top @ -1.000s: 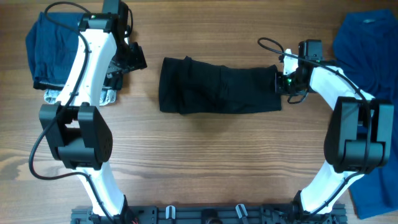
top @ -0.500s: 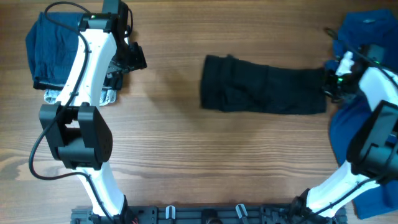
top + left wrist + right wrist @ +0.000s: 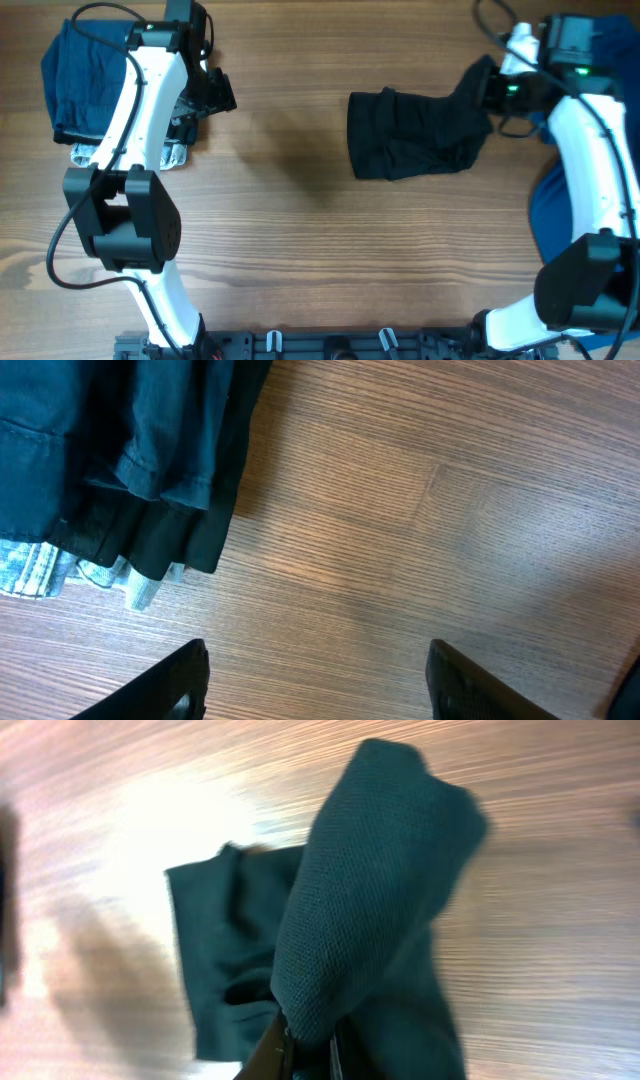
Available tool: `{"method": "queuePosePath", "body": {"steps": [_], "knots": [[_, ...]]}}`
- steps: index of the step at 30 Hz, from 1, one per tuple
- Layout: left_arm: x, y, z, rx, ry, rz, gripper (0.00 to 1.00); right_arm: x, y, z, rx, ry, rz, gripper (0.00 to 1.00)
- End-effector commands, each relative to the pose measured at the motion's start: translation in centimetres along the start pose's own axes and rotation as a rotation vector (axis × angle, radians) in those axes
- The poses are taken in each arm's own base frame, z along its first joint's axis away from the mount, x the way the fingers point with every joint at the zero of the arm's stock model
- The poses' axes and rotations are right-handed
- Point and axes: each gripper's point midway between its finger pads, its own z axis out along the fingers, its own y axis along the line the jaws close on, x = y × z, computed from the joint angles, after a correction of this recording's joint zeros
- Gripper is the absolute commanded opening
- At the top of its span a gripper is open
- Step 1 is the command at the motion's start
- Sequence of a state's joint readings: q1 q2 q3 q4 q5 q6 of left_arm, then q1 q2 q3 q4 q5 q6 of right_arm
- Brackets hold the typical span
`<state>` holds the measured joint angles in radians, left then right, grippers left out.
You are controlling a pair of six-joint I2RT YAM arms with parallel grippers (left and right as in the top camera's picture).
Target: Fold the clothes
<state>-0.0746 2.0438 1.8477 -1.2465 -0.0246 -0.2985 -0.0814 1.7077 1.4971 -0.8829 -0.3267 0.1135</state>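
Observation:
The black shirt [image 3: 415, 135] lies as a folded strip right of the table's middle, with its right end raised and curled back. My right gripper [image 3: 492, 92] is shut on that raised end. In the right wrist view the cloth [image 3: 370, 880] bulges up out of the closed right gripper [image 3: 310, 1055] and hangs over the rest of the shirt. A bright blue shirt [image 3: 590, 55] lies at the far right under the right arm. My left gripper [image 3: 205, 100] stands open over bare wood at the far left; in its wrist view the left gripper [image 3: 318, 685] holds nothing.
A stack of folded dark blue and black garments [image 3: 80, 85] rests at the back left, beside the left gripper; it shows as the stack [image 3: 120, 450] in the left wrist view. More blue cloth [image 3: 555, 225] hangs by the right edge.
The right gripper closed on the black shirt's right end, dragged the shirt to the right, then lifted that end up and back leftward, so the strip looks shorter. The left arm has not moved.

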Motion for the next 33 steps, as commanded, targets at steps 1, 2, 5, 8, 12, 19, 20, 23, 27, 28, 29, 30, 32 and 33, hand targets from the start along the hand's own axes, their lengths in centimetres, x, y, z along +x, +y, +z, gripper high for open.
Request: {"method": "queuePosePath", "body": {"steps": [1,2,5,8,12,19,20,23,27,28,29,30,32,33], "knots": [[-0.1,-0.2,-1.3,0.024,-0.026,-0.01,0.7,1.5,3.8,2.8,0.014,0.066,-0.087,0.04],[-0.1,-0.2,-1.3,0.023,-0.026,-0.01,0.7,2.1,4.6,3.8,0.011,0.091,-0.109,0.04],[-0.1,-0.2,-1.3,0.023,-0.026,-0.01,0.73,4.6,6.8,8.0,-0.006,0.19,-0.169,0.04],[-0.1,-0.2,-1.3,0.024,-0.027,-0.01,0.73,6.3,8.1,11.3,-0.017,0.245,-0.208,0.04],[-0.1,-0.2,-1.3,0.024,-0.027,-0.011,0.74,8.6,10.1,14.1,-0.033,0.298,-0.238,0.05],[-0.2,-0.9,-1.4,0.062,-0.026,-0.027,0.74,8.7,12.9,14.7,-0.12,0.286,-0.163,0.68],[-0.2,-1.3,-1.4,0.082,-0.024,-0.02,0.72,8.3,13.0,14.5,-0.14,0.278,-0.193,0.72],[0.4,-5.8,-2.3,0.341,0.011,0.082,0.53,6.5,16.8,10.4,-0.419,0.227,-0.343,0.86],[1.9,-12.6,-5.2,0.671,0.043,0.208,0.27,1.4,13.6,3.7,-0.391,0.072,-0.206,0.87],[2.2,-14.3,-5.7,0.705,0.023,0.25,0.18,0.7,12.1,2.4,-0.37,0.047,-0.177,0.86],[2.4,-15.7,-5.9,0.72,0.0,0.289,0.11,0.3,10.5,1.5,-0.335,0.034,-0.147,0.82],[2.6,-17.0,-6.1,0.734,-0.019,0.324,0.09,0.1,8.6,0.8,-0.29,0.032,-0.111,0.74],[3.7,-21.1,-6.5,0.78,-0.067,0.421,0.09,0.8,4.7,-0.1,-0.232,0.073,-0.025,0.38],[4.0,-22.6,-6.5,0.796,-0.089,0.459,0.11,1.5,3.7,-0.1,-0.22,0.101,-0.002,0.09]]}}
